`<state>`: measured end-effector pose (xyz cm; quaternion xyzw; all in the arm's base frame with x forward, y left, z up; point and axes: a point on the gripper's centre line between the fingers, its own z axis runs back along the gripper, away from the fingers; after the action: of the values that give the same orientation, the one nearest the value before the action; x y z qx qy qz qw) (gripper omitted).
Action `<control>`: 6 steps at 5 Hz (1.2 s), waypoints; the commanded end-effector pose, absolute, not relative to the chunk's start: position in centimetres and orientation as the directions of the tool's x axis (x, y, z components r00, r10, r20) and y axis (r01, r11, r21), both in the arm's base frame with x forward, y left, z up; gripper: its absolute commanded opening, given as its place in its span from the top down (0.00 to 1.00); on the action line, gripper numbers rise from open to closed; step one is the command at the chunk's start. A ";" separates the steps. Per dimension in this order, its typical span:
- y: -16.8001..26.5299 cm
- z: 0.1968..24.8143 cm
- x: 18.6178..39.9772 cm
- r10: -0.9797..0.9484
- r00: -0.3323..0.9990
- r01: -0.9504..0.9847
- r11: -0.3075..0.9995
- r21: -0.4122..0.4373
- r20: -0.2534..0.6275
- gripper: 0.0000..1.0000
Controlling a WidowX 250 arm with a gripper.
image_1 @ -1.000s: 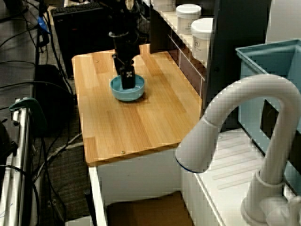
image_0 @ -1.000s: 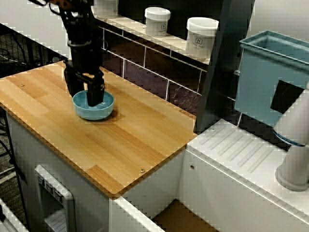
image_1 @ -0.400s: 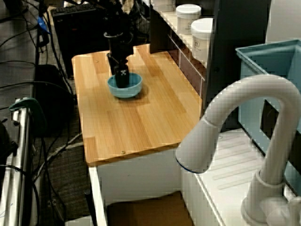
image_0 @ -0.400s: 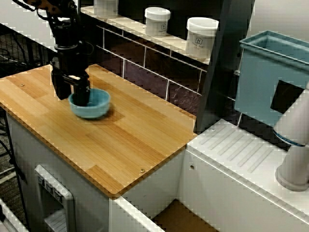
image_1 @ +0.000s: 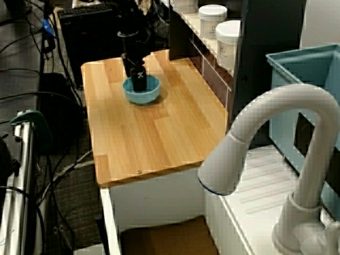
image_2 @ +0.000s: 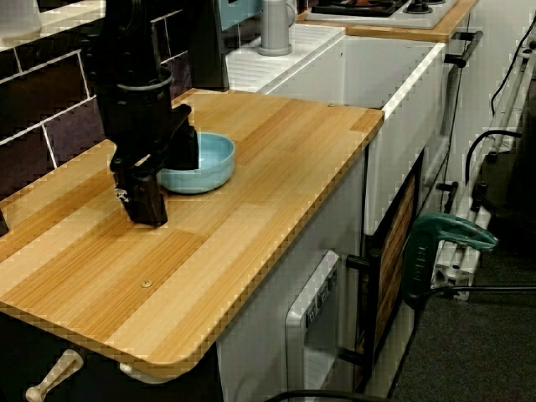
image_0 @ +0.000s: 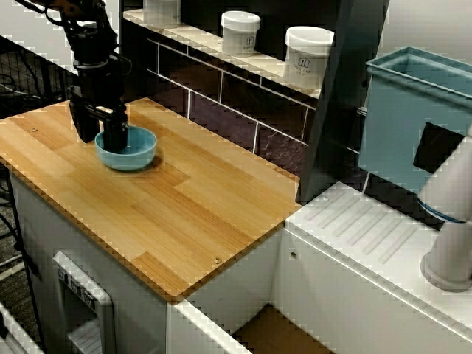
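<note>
Frankly, little writing can be read: a white jar [image_0: 307, 55] and a smaller jar [image_0: 240, 31] at the back each carry a small dark mark on a pale label, too small to make out. The panel [image_0: 80, 289] under the counter [image_0: 192, 214] bears a row of tiny marks, also unreadable. In the view taken over the tap [image_1: 276, 103], a small white cross-like mark sits on the black gripper [image_1: 137, 84]. The light blue bowl [image_0: 134, 153] stands upright near the far left end of the wooden counter, well apart from the jars. The gripper [image_0: 102, 137] comes down on its rim, and its fingers [image_0: 114, 133] stand astride that rim, one inside the bowl and one outside by the wood. A narrow gap shows between them, but whether they pinch the wall cannot be told. The view from the counter's end shows the outer finger in front of the bowl [image_2: 209, 163], reaching down to the wood. Against a second ago, bowl and gripper have shifted together, away from the middle of the counter and farther from the tap; the spacing of the fingers looks unchanged.
</note>
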<state>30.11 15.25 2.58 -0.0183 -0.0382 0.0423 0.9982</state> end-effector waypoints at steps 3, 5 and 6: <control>20.6 3.6 30.3 0.047 0.996 -0.048 0.999 0.011 0.074 0.00; 22.9 5.1 29.9 0.071 0.995 -0.071 0.997 -0.010 0.071 0.00; 23.6 5.4 30.0 0.079 0.994 -0.078 0.997 -0.022 0.072 0.00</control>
<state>29.87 23.13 3.81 -0.0251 -0.0165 0.0431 0.9986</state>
